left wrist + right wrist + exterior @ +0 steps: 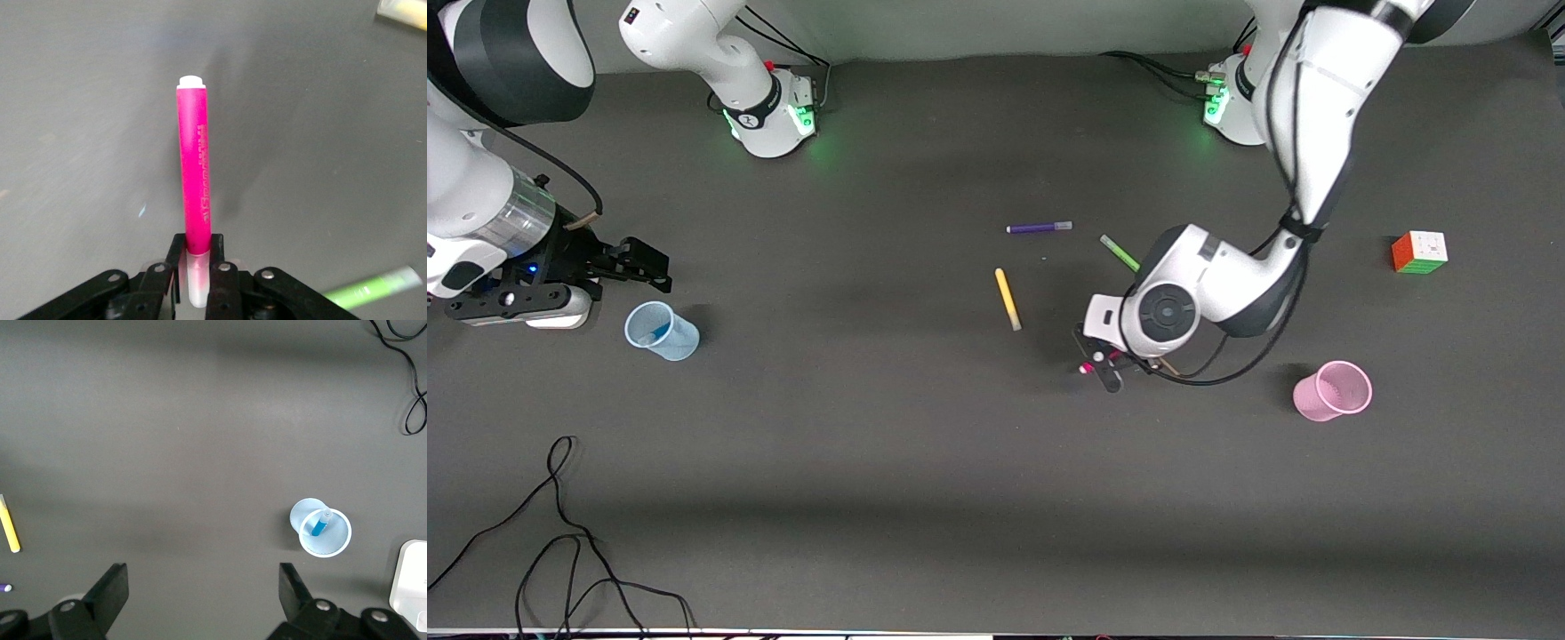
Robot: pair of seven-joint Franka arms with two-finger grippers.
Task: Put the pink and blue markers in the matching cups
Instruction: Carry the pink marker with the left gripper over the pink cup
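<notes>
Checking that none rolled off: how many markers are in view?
5: purple marker, green marker and yellow marker lie mid-table; pink marker in the left gripper; blue marker inside the blue cup.

Magenta-pink marker point(197, 175), pale blue cup point(661, 331), pale pink cup point(1332, 391).

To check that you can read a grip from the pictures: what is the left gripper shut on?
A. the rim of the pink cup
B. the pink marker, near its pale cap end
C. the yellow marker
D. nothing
B: in the left wrist view the left gripper has its fingers closed on the pink marker just above its pale cap end.
</notes>
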